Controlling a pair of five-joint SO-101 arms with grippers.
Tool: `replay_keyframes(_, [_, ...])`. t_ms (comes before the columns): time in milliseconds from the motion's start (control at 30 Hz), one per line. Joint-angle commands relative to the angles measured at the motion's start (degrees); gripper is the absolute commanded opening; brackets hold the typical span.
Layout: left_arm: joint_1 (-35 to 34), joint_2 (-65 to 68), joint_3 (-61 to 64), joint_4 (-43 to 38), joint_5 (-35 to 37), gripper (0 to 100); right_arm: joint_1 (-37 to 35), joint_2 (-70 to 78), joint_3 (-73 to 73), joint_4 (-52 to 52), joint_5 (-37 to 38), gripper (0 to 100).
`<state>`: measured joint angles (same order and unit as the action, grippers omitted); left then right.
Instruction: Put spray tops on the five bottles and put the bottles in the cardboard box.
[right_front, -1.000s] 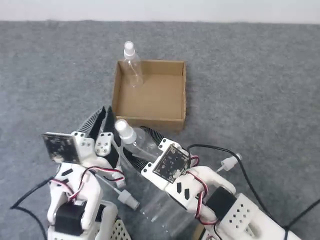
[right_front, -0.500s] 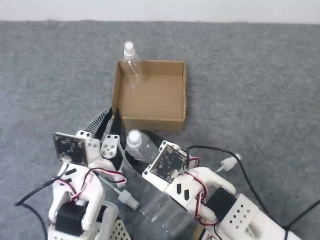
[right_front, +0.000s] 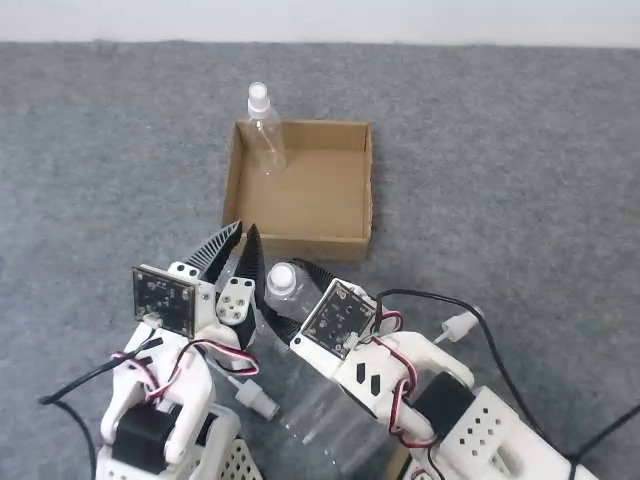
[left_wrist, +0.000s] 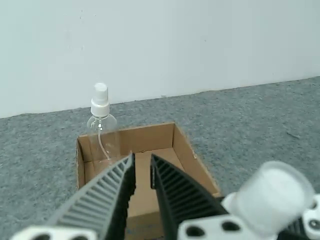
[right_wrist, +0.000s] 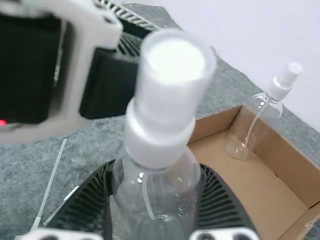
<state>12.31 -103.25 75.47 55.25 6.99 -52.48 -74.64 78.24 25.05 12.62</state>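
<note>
The high view looks steeply down over the table (right_front: 520, 150). The left wrist view faces, seemingly low, across the cardboard box (left_wrist: 145, 137) to a wall (left_wrist: 200, 40). The right wrist view hugs the held bottle (right_wrist: 155, 165). All share the box's standing bottle (right_front: 263, 135).

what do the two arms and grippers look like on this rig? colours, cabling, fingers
Both arms are white plastic with black servo blocks. The left gripper and right gripper have black ribbed fingers tapering to points. Each wrist carries a dark square circuit board. Red, black and white wires loop along the links, and black cables trail off the wrists.
</note>
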Motion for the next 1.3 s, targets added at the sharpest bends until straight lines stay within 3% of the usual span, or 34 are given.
replay_keyframes(0, [0.00, -1.14, -1.27, -0.26, -0.35, 5, 0.75, -2.24, -0.70, 0.13, -0.53, 2.4])
replay_keyframes(367, [-12.84, -1.14, -8.04, -0.26, -0.62, 5, 4.70, -2.24, -0.26, -0.48, -3.52, 2.3])
replay_keyframes(733, [-27.52, -1.14, -5.41, 0.00, -0.18, 5, 4.79, -2.24, -0.35, -0.48, -3.69, 2.3])
replay_keyframes(933, [-30.68, -1.14, -0.40, -0.09, 6.68, 4, 4.70, -1.71, -0.44, -0.48, -3.69, 2.3])
replay_keyframes(1267, [-34.20, -1.14, 4.97, -0.35, 7.30, 5, 4.70, -1.54, -6.68, -1.89, -3.16, 2.3])
